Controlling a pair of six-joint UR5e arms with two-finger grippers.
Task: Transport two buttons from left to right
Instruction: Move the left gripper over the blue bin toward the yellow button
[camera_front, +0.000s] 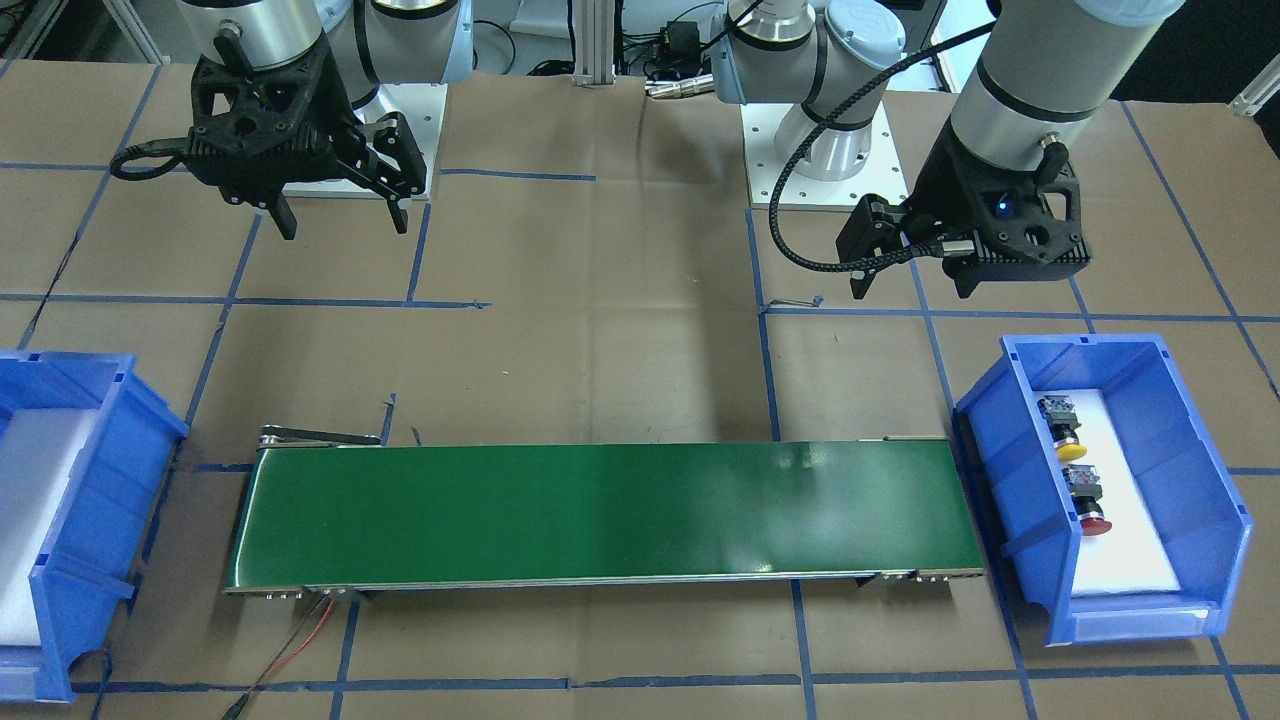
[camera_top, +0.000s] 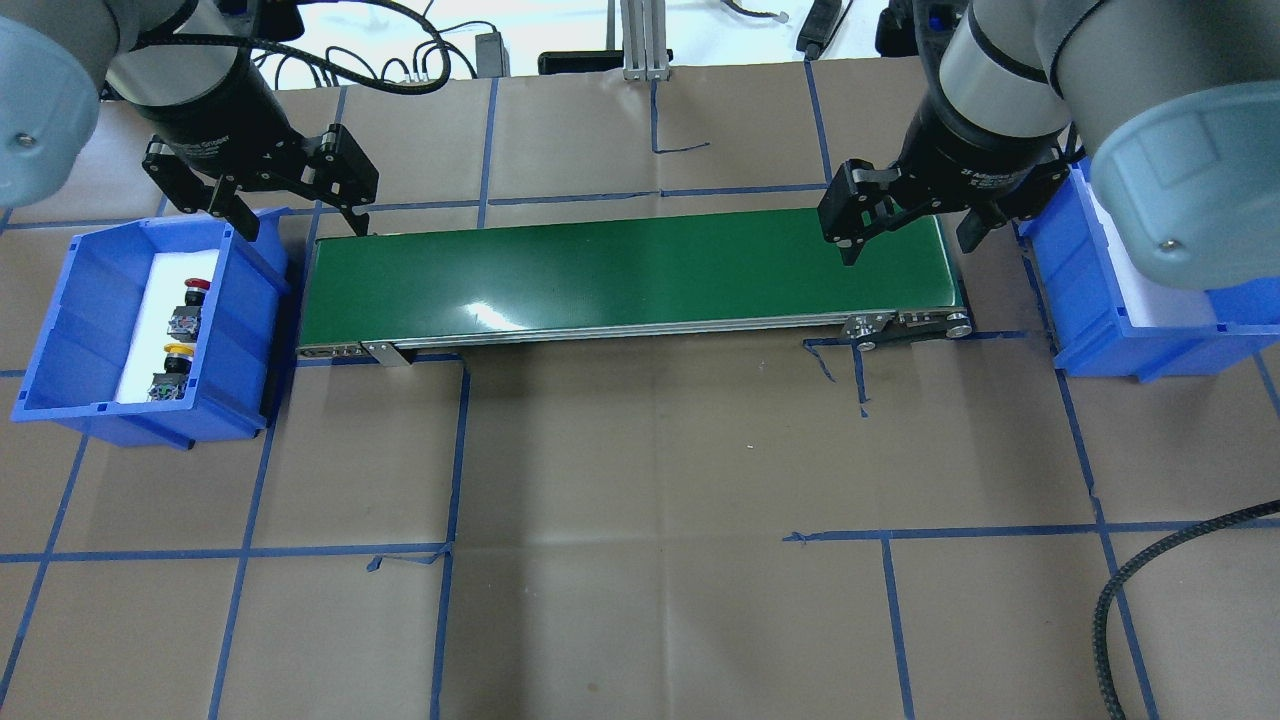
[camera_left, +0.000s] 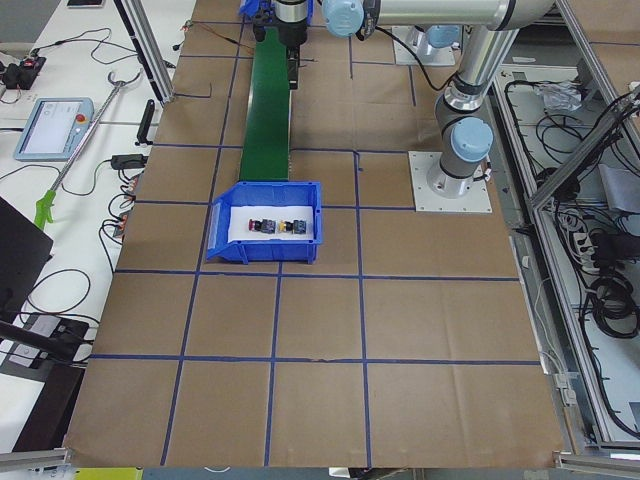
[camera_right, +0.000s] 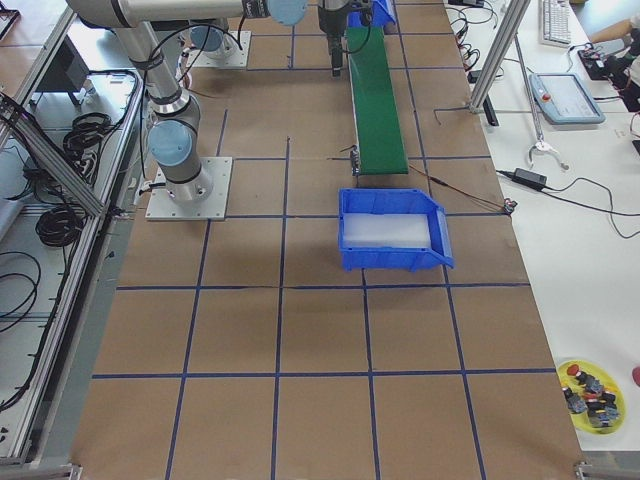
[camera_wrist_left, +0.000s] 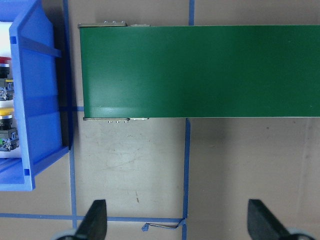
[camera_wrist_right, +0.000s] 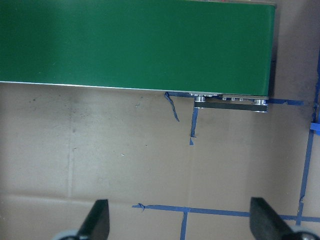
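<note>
I get bright, even light from overhead in every view. The green conveyor belt (camera_top: 620, 270) shows a pale glare patch near its front edge, and the white foam (camera_top: 1160, 305) in the blue bin (camera_top: 1085, 300) washes out. Shadows on the brown paper table (camera_front: 620, 330) are soft. In both wrist views the fingertips (camera_wrist_left: 96, 220) look blurred.

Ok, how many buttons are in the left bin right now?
2. Both lie on the white pad in the bin: the red button at the end farther from the robot, the yellow button nearer it. Nothing seems hidden.
</note>
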